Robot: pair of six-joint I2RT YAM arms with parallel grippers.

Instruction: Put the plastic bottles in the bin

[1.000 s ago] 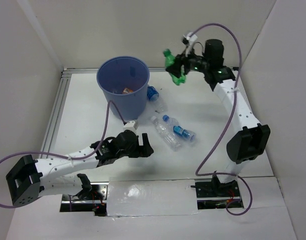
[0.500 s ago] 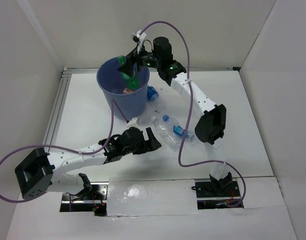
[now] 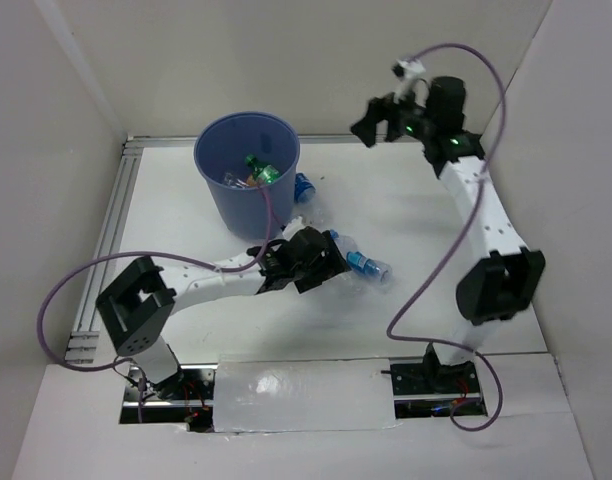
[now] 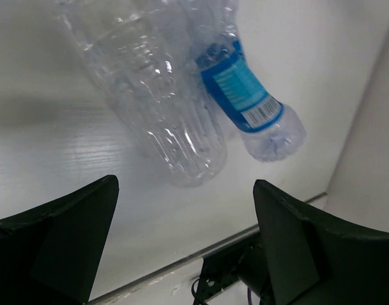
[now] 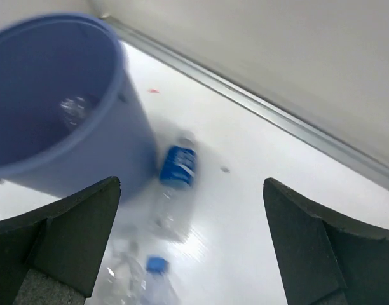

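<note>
- We see the right claw [image 3: 372, 122] gaping and empty, high above the table [image 3: 406, 250].
- The left claw [image 3: 326, 262] spreads wide over two clear bottles [image 4: 163, 108], gripping neither.
- The green bottle [image 3: 261, 172], held a second ago, lies in the bin [image 3: 246, 212].

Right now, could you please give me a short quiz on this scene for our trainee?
1. True or false: the right fingers hold the green bottle.
2. What lies just outside the bin? A an orange bottle; B a blue-labelled clear bottle; C a cup.
3. Are the left fingers open or shut?
Key: 1 false, they are empty and the green bottle lies in the bin; 2 B; 3 open, with two lying bottles in front of them.
</note>
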